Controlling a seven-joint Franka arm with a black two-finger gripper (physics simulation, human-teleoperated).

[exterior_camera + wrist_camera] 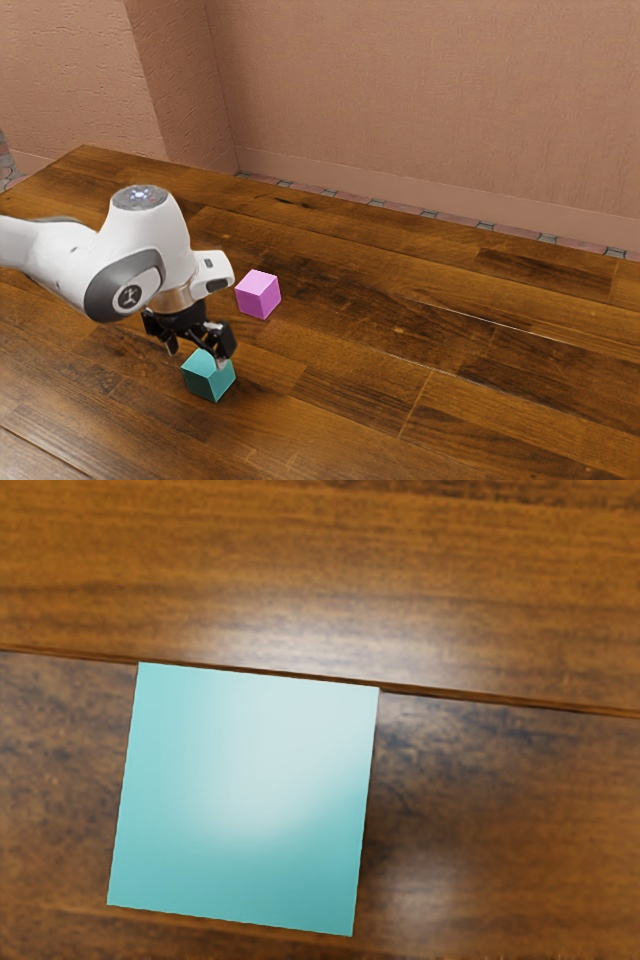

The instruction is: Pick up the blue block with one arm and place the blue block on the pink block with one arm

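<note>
The blue block point(209, 378), teal in colour, rests on the wooden floor near the front of the exterior view. My gripper point(197, 352) hangs directly over it, open, its black fingers point(222, 346) spread to either side at the height of the block's top face. In the wrist view the block point(243, 795) lies flat right under my hand, its top face bare. The pink block point(258, 294) sits on the floor a short way behind the blue one and slightly toward the exterior view's right, apart from my gripper.
The wooden floor point(420, 330) stretches wide toward the exterior view's right. Pinkish walls point(420, 90) stand far behind, with a corner jutting out at the back left. My white arm point(90, 265) comes in from the exterior view's left.
</note>
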